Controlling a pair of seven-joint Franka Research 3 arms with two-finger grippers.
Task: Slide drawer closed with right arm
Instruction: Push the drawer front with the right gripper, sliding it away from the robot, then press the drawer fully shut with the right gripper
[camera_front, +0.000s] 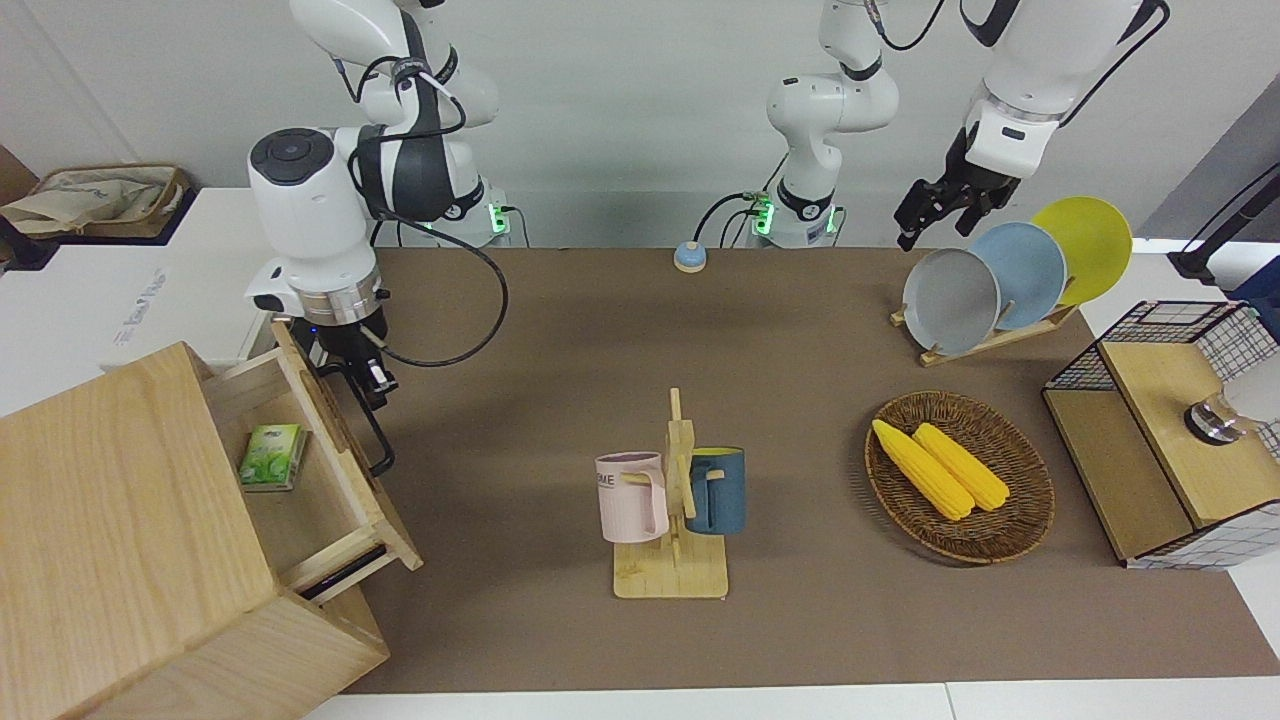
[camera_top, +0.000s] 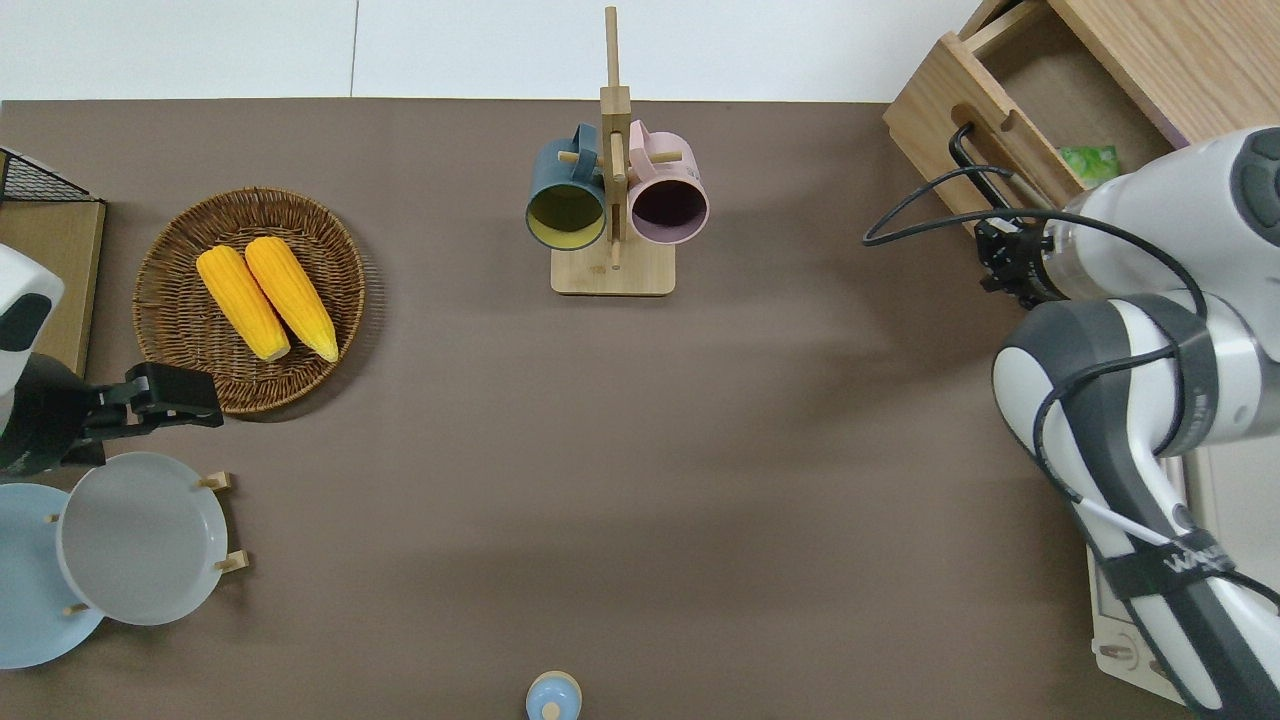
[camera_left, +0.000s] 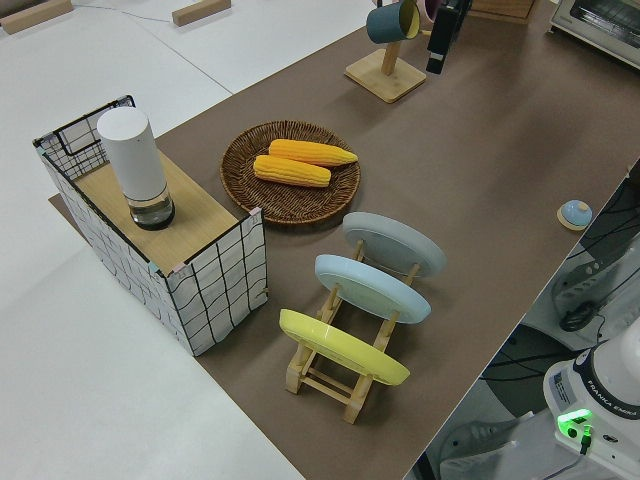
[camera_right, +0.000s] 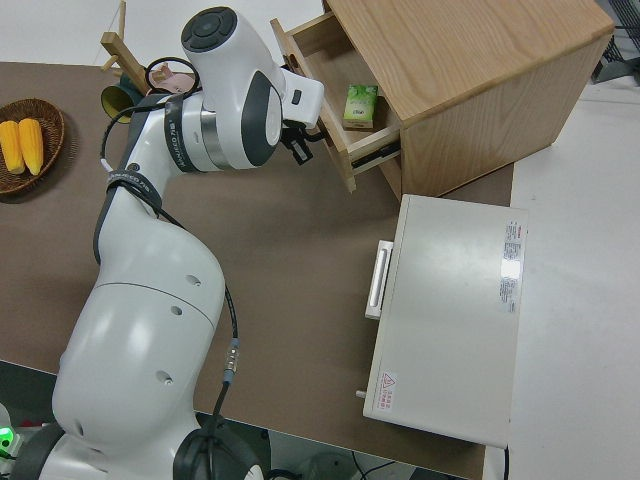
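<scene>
The drawer (camera_front: 300, 500) stands pulled well out of the light-wood cabinet (camera_front: 120, 500) at the right arm's end of the table. A green packet (camera_front: 272, 456) lies inside it. The black bar handle (camera_front: 380, 440) runs along the drawer's front panel (camera_top: 930, 110). My right gripper (camera_front: 368, 378) is low at the end of the handle nearer the robots, right beside the front panel; in the overhead view the right gripper (camera_top: 995, 262) is close to that corner. Whether it touches the handle is hidden. The left arm is parked, its gripper (camera_front: 935, 225) raised.
A wooden mug rack (camera_front: 672, 500) with a pink and a blue mug stands mid-table. A wicker basket (camera_front: 1010, 520) holds two corn cobs, next to a plate rack (camera_front: 1000, 280) and a wire-mesh box (camera_front: 1170, 440). A white toaster oven (camera_right: 450, 320) sits beside the cabinet, nearer the robots.
</scene>
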